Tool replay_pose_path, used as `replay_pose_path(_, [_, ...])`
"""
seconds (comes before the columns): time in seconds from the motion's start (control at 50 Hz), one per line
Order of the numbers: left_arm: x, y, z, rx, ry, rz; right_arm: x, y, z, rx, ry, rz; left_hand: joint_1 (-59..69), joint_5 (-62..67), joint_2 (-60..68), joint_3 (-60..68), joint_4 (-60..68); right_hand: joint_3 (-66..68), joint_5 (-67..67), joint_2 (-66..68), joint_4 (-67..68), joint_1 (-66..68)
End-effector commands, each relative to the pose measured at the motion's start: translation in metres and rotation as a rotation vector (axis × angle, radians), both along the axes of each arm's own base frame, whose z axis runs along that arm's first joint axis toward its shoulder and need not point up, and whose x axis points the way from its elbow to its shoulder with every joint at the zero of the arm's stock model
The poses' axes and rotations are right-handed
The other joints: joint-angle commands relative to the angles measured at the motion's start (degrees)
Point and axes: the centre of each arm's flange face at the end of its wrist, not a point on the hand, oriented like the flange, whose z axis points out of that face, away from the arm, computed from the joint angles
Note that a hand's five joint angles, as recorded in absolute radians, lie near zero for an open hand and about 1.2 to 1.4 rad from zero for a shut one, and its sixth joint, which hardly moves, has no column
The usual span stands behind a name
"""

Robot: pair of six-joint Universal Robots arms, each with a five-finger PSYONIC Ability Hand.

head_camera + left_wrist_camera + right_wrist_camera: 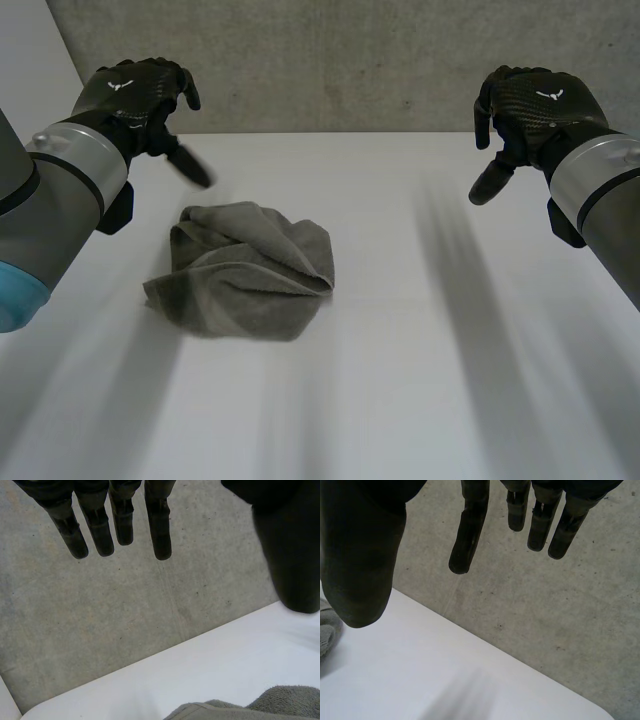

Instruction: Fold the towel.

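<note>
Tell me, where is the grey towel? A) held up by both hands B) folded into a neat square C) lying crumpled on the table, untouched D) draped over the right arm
C: the towel lies bunched on the table, with the left hand and right hand open and clear of it.

I read both arms reaching forward and well apart, the left hand and right hand each back-up, fingers straight and slack, thumb spread clear, grasping nothing.

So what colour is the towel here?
The towel is plain grey-green with no pattern, and the head view shows it best.
</note>
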Motion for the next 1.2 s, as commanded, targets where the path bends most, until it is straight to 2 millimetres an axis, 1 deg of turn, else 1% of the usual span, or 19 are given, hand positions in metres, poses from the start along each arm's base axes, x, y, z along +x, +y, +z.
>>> replay_pose_path(0.02, [0.0,-0.001,-0.001,0.001,-0.005,-0.002,0.0,0.0,0.0,0.0,0.0,0.0,-3.9,-0.9,-3.7,-5.1,-4.1,-4.2,-3.7,-5.0,-5.5,-44.6])
replay_pose_path(0.18, [-0.003,0.0,-0.014,0.029,-0.042,-0.02,0.008,0.003,-0.005,-0.001,0.022,0.057,-4.1,-1.1,-3.8,-5.3,-4.2,-4.2,-3.7,-5.0,-5.5,-44.6])
replay_pose_path(0.26, [-0.003,0.002,-0.028,0.059,-0.088,-0.026,0.023,0.009,-0.022,0.004,0.135,0.216,-3.6,-0.6,-3.3,-4.8,-3.7,-4.2,-3.7,-5.0,-5.5,-44.6])
replay_pose_path(0.3, [0.0,0.007,-0.048,0.103,-0.15,-0.03,0.03,0.013,-0.028,-0.009,0.182,0.288,-2.6,0.5,-2.3,-3.8,-2.7,-4.2,-3.7,-5.0,-5.5,-44.6])
replay_pose_path(0.4, [0.006,0.014,-0.08,0.167,-0.234,-0.034,0.051,0.029,-0.047,-0.048,0.296,0.47,-2.3,0.8,-2.0,-3.4,-2.4,-4.2,-3.7,-5.0,-5.5,-44.6])
replay_pose_path(0.42, [0.006,0.014,-0.08,0.168,-0.234,-0.034,0.058,0.033,-0.056,-0.054,0.328,0.52,-2.3,0.8,-2.0,-3.4,-2.4,-4.2,-3.7,-5.0,-5.5,-44.6])
replay_pose_path(0.46, [0.01,0.012,-0.104,0.208,-0.264,-0.025,0.065,0.037,-0.065,-0.055,0.356,0.567,-2.3,0.8,-2.0,-3.4,-2.4,-4.2,-3.7,-5.0,-5.5,-44.6])
replay_pose_path(0.48, [0.01,0.012,-0.104,0.208,-0.264,-0.025,0.073,0.042,-0.076,-0.057,0.383,0.618,-2.3,0.8,-2.0,-3.4,-2.4,-4.2,-3.7,-5.0,-5.5,-44.6])
replay_pose_path(0.5, [0.013,0.012,-0.115,0.226,-0.27,-0.019,0.073,0.042,-0.076,-0.057,0.384,0.619,-2.4,0.6,-2.2,-3.6,-2.5,-4.2,-3.7,-5.0,-5.5,-44.6])
replay_pose_path(0.52, [0.016,0.011,-0.129,0.244,-0.276,-0.01,0.083,0.048,-0.089,-0.06,0.418,0.662,-2.4,0.6,-2.2,-3.6,-2.5,-4.2,-3.7,-5.0,-5.5,-44.6])
replay_pose_path(0.54, [0.016,0.011,-0.13,0.244,-0.276,-0.01,0.091,0.051,-0.101,-0.069,0.447,0.694,-2.4,0.6,-2.2,-3.6,-2.5,-4.2,-3.7,-5.0,-5.5,-44.6])
replay_pose_path(0.56, [0.016,0.01,-0.136,0.249,-0.277,-0.009,0.091,0.051,-0.101,-0.07,0.448,0.694,-2.4,0.6,-2.2,-3.6,-2.5,-4.2,-3.7,-5.0,-5.5,-44.6])
replay_pose_path(0.6, [0.016,0.009,-0.144,0.251,-0.278,-0.007,0.105,0.053,-0.123,-0.103,0.516,0.744,-2.8,0.3,-2.5,-3.9,-2.9,-4.2,-3.7,-5.0,-5.5,-44.6])
replay_pose_path(0.68, [0.02,0.002,-0.16,0.244,-0.27,0.011,0.116,0.054,-0.143,-0.146,0.589,0.777,-3.9,-0.9,-3.7,-5.1,-4.1,-3.8,-3.3,-4.6,-5.1,-44.2])
replay_pose_path(0.78, [0.018,-0.005,-0.168,0.194,-0.252,0.018,0.129,0.05,-0.161,-0.217,0.644,0.804,-4.1,-1.1,-3.8,-5.3,-4.2,-4.0,-3.5,-4.7,-5.2,-44.4])
replay_pose_path(0.82, [0.017,-0.008,-0.173,0.174,-0.246,0.019,0.138,0.04,-0.169,-0.288,0.629,0.779,-3.8,-0.7,-3.5,-4.9,-3.9,-4.1,-3.7,-4.9,-5.4,-44.5])
replay_pose_path(0.98, [0.016,-0.012,-0.186,0.187,-0.253,0.018,0.147,0.028,-0.172,-0.433,0.59,0.718,-3.3,-0.2,-3.0,-4.4,-3.4,-4.2,-3.7,-5.0,-5.5,-44.6])
replay_pose_path(1.1, [0.016,-0.013,-0.19,0.194,-0.255,0.019,0.149,0.025,-0.172,-0.459,0.585,0.706,-3.1,0.0,-2.8,-4.3,-3.2,-4.2,-3.7,-5.0,-5.5,-44.6])
replay_pose_path(1.2, [0.017,-0.015,-0.189,0.193,-0.254,0.023,0.151,0.019,-0.182,-0.444,0.598,0.689,-1.9,1.1,-1.7,-3.1,-2.0,-4.2,-3.7,-5.0,-5.5,-44.6])
